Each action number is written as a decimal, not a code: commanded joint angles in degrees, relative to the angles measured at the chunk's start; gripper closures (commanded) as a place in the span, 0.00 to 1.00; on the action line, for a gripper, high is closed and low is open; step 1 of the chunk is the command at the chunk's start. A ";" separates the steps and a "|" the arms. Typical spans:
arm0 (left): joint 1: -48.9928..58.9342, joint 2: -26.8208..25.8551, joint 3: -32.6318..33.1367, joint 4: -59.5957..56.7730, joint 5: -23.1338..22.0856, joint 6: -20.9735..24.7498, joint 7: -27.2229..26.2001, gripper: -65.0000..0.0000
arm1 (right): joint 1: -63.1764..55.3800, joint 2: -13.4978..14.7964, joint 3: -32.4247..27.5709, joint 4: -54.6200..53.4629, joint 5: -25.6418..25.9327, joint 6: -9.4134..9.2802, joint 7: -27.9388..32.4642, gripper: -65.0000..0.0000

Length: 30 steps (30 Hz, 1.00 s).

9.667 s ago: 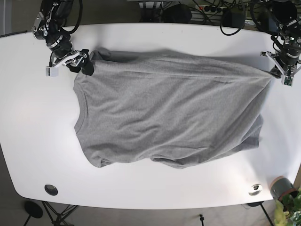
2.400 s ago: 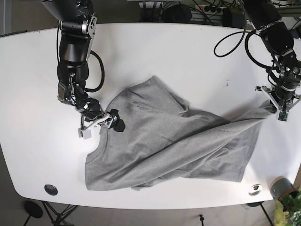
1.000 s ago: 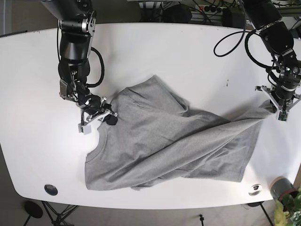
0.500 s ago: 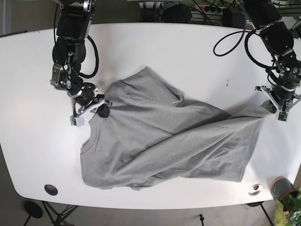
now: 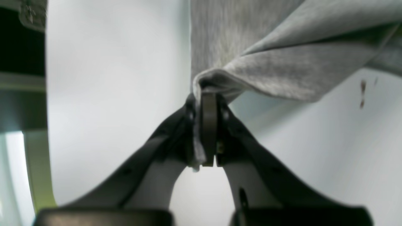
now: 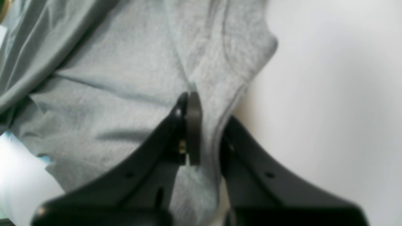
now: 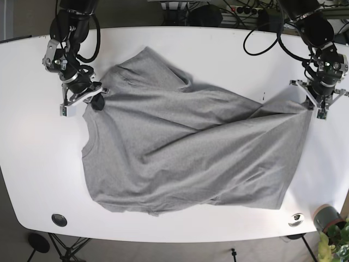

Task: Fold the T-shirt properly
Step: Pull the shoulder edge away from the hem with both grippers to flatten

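Observation:
A grey T-shirt [image 7: 191, 147] lies spread and wrinkled across the white table [image 7: 218, 49]. In the base view my right gripper [image 7: 92, 100] sits at the shirt's upper left, by the collar, shut on the cloth. The right wrist view shows its fingers [image 6: 191, 125] pinching a fold of the T-shirt [image 6: 125, 78]. My left gripper [image 7: 316, 105] is at the shirt's right corner, near the table's right edge, shut on the hem. In the left wrist view the T-shirt [image 5: 282, 62] bunches between the fingers [image 5: 209, 131].
Small round fittings sit in the table's front corners [image 7: 59, 220] [image 7: 295, 220]. A cup [image 7: 326, 217] and a green plant [image 7: 338, 240] stand past the front right corner. Cables and dark gear [image 7: 218, 13] lie behind the far edge.
Both grippers have moved toward the far edge with the shirt. The right gripper also went left, the shirt has spread out flatter and wider.

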State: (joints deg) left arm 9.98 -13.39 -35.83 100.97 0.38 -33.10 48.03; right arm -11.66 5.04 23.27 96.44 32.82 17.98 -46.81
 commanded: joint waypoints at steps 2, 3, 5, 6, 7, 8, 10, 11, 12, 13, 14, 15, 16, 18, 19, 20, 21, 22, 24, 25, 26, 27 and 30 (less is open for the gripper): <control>1.06 0.33 -0.52 1.14 -0.16 -1.40 -1.04 1.00 | -2.19 0.46 0.16 3.91 0.72 0.35 0.43 0.97; 1.93 0.77 -0.61 1.14 -0.16 -2.63 -1.04 1.00 | -3.94 0.46 0.16 4.70 0.72 0.35 0.43 0.97; 3.52 1.12 -0.87 1.49 -0.07 -3.78 -1.04 1.00 | -6.32 0.46 0.34 5.75 0.72 0.35 0.70 0.97; 4.04 1.21 -1.31 1.49 -0.07 -3.95 -1.04 1.00 | -7.11 0.46 0.78 6.02 0.72 0.35 0.70 0.97; 4.84 1.39 -2.01 1.41 -0.07 -4.04 -1.04 1.00 | -7.90 0.37 1.30 6.11 0.72 0.35 0.61 0.97; 5.19 1.83 -2.54 1.14 -0.07 -4.13 -1.04 1.00 | -8.34 0.37 1.48 6.11 0.72 0.44 0.61 0.97; 5.54 2.27 -3.95 0.88 -0.07 -4.22 -1.13 1.00 | -9.13 0.37 1.83 6.11 0.72 0.44 0.61 0.97; 5.54 2.27 -4.65 0.44 -0.07 -4.22 -1.13 1.00 | -9.57 0.37 1.83 6.11 0.72 0.44 0.61 0.97; 5.54 2.35 -5.18 0.17 -0.07 -4.30 -1.13 1.00 | -9.92 0.46 1.83 6.11 0.72 0.44 0.61 0.97; 5.54 2.09 -5.79 -0.26 -0.07 -4.30 -1.13 1.00 | -10.36 0.54 1.83 6.19 0.72 0.44 0.61 0.97; 5.54 2.00 -6.50 -0.53 -0.07 -4.30 -1.13 1.00 | -10.89 0.63 1.83 6.81 0.81 0.44 0.52 0.97; 5.63 2.00 -6.93 -0.53 -0.07 -4.39 -1.31 1.00 | -11.42 0.63 1.83 7.42 0.81 0.44 0.52 0.97; 5.71 2.00 -7.37 -0.44 -0.07 -4.39 -1.74 1.00 | -12.21 0.63 1.83 8.22 0.81 0.44 0.52 0.97; 7.38 2.18 -8.25 0.09 -0.07 -4.48 -2.71 1.00 | -14.05 0.54 1.83 10.24 0.81 0.44 0.52 0.97; 8.00 2.27 -8.34 0.17 -0.16 -4.48 -2.98 1.00 | -14.58 0.46 1.83 10.94 0.81 0.44 0.52 0.97; 8.62 2.27 -8.34 0.70 -0.16 -4.48 -3.15 1.00 | -15.28 0.28 1.74 11.82 0.81 0.44 0.52 0.97; 8.88 2.27 -8.34 1.23 -0.16 -4.48 -3.33 1.00 | -15.72 0.28 1.74 12.44 0.81 0.44 0.52 0.97; 9.14 2.35 -8.34 1.76 -0.16 -4.48 -3.33 1.00 | -16.34 0.19 1.74 13.05 0.81 0.44 0.52 0.97; 9.93 2.79 -8.52 2.28 -0.16 -4.48 -3.24 1.00 | -17.04 0.02 1.74 13.67 0.81 0.44 0.52 0.97; 10.29 3.23 -8.61 2.55 -0.16 -4.48 -3.24 1.00 | -17.31 -0.33 1.74 13.84 0.81 0.44 0.52 0.97; 10.64 3.76 -8.96 2.64 -0.16 -4.48 -3.33 1.00 | -17.83 -0.60 1.74 14.02 0.81 0.44 0.52 0.97; 10.73 3.85 -9.57 2.72 -0.16 -4.48 -3.33 1.00 | -18.27 -0.60 1.74 14.19 0.81 0.44 0.52 0.97; 11.52 3.94 -12.47 2.99 -0.16 -6.33 -3.42 1.00 | -19.33 -0.60 1.74 14.55 0.81 0.44 0.52 0.97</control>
State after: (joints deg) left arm 20.88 -8.54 -46.68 102.59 0.01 -39.18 45.19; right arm -30.24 3.99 24.71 109.65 32.99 18.02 -47.13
